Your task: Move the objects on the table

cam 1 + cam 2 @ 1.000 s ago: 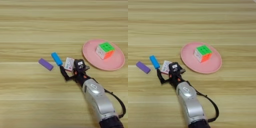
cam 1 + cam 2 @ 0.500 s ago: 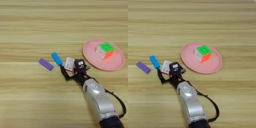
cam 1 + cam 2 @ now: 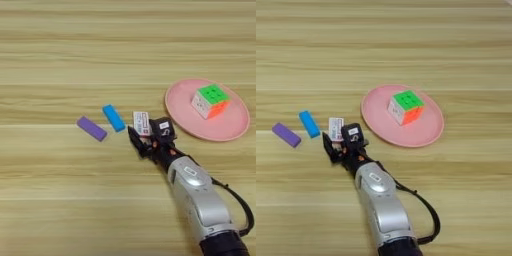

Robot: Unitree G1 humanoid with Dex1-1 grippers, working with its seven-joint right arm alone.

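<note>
Bg = just the tabletop [image 3: 60, 50], fills both views edge to edge. Light-brown wood w/ horizontal grain, alternating paler and darker bands running left-right (darker streaks approx mid-height and lower third). No walls, floor or windows in view. Lighting soft and even, slight sheen on the wood, only faint short shadows. Surface looks flat, matte-ish, no visible seams.

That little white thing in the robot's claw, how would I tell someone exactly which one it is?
Start at the round pink plate and look left, past its rim. Held in the gripper is a flat white box with red-pink print. Its neighbours further left, a blue bar and a purple bar, are plain coloured.
</note>
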